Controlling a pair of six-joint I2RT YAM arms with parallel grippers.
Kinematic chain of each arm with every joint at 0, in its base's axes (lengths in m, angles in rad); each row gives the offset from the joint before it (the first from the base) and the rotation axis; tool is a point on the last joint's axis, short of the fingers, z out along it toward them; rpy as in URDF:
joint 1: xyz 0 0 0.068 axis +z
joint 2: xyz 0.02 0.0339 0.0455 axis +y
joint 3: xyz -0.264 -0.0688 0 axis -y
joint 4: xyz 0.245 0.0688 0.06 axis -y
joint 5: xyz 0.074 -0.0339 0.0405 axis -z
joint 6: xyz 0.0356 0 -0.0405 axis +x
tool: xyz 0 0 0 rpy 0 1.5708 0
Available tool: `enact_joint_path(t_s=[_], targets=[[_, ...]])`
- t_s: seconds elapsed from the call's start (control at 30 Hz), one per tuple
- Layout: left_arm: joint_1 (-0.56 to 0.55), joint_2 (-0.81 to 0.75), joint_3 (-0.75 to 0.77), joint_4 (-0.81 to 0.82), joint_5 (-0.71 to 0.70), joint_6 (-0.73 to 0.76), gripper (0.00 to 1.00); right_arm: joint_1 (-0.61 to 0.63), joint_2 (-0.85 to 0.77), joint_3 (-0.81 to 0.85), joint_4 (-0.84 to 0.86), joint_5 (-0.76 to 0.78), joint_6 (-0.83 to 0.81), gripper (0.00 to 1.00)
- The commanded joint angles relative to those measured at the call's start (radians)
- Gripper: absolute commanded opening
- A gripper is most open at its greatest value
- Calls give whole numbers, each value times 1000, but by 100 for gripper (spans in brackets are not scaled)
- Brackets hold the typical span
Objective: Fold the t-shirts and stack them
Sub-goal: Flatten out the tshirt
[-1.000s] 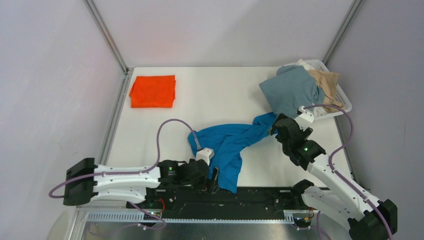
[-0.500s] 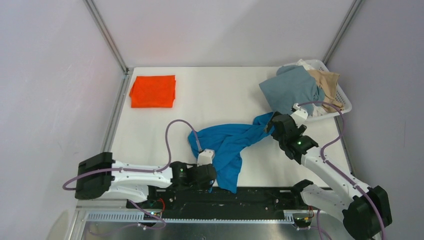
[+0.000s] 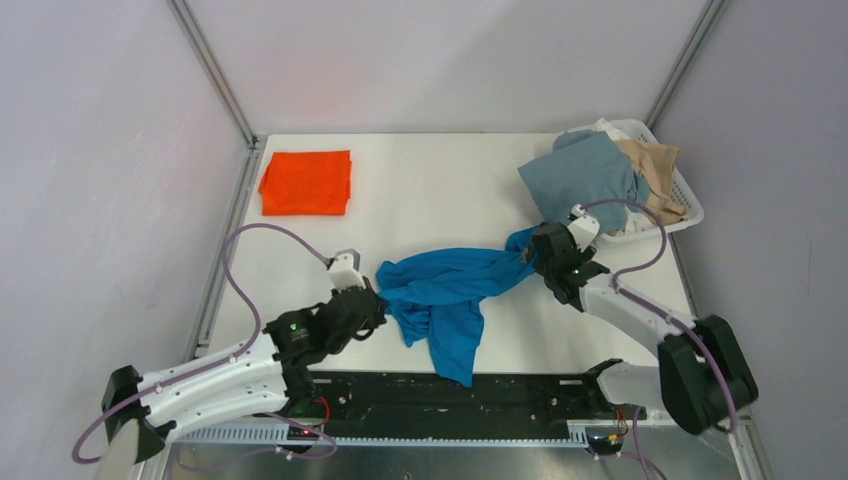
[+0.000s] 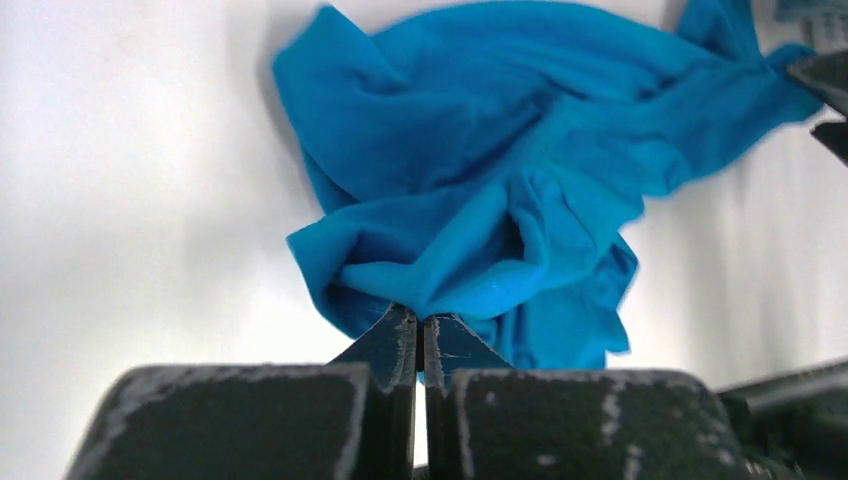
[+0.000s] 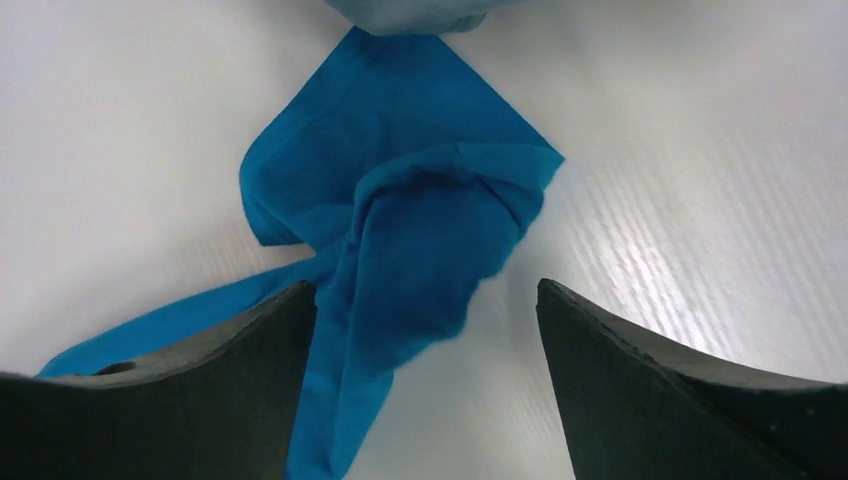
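Overhead view: my left claw point(image 3: 372, 304) is clenched on the left end of the blue t-shirt point(image 3: 445, 290). The wrist view shows both fingers point(image 4: 395, 345) pressed together, with a fold of the cloth pinched at their tips. The shirt lies crumpled and stretched left to right across the middle of the table point(image 3: 440, 190), with one loose part trailing toward the near edge.

My right claw point(image 5: 428, 290) is released. Its jaws stand wide apart over the shirt's right end, and a bunched corner lies on the table between them, touching neither finger that I can see.

Far left: the orange-red t-shirt point(image 3: 306, 182), folded flat into a square. Far right: the grey-blue t-shirt point(image 3: 585, 180) spills over the left rim of the white basket point(image 3: 685, 195), and the tan t-shirt point(image 3: 652, 165) lies heaped inside it.
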Motion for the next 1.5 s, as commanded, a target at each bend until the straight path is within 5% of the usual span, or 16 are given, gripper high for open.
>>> enact_joint_path(t_s=[0.0, 0.03, 0.07, 0.13, 0.23, 0.3, 0.5, 0.63, 0.9, 1.1, 1.23, 1.4, 1.47], targets=[[95, 17, 63, -4, -77, 106, 0, 5, 129, -11, 226, 35, 6, 77], [105, 19, 68, -3, -80, 120, 0, 6, 144, -11, 273, 38, 5, 72], [121, 20, 79, -4, -85, 127, 0, 11, 164, -11, 289, 47, 12, 53], [142, 15, 97, -4, -96, 155, 0, 28, 163, -12, 327, 78, 17, 30], [169, -12, 135, -6, -128, 195, 0, 80, 101, -12, 342, 137, -36, 6], [184, -49, 180, -7, -162, 249, 0, 102, 11, -6, 339, 155, -88, 0], [186, -189, 413, -8, -254, 475, 0, 145, -414, 101, 134, 105, -128, 0], [186, -232, 608, -7, -55, 613, 0, 170, -555, 279, 29, -93, -159, 0], [186, -236, 947, -7, 315, 746, 0, 222, -564, 674, -132, -320, -222, 0], [186, -217, 1051, -7, 412, 769, 0, 223, -552, 814, -125, -419, -241, 0], [186, -152, 1060, -7, 302, 795, 0, 222, -486, 881, -162, -366, -275, 0], [192, 33, 1039, -1, -152, 894, 0, 219, -281, 950, -228, -105, -348, 0], [252, 110, 1006, 14, -229, 906, 0, 201, -193, 956, -227, -34, -372, 0]])
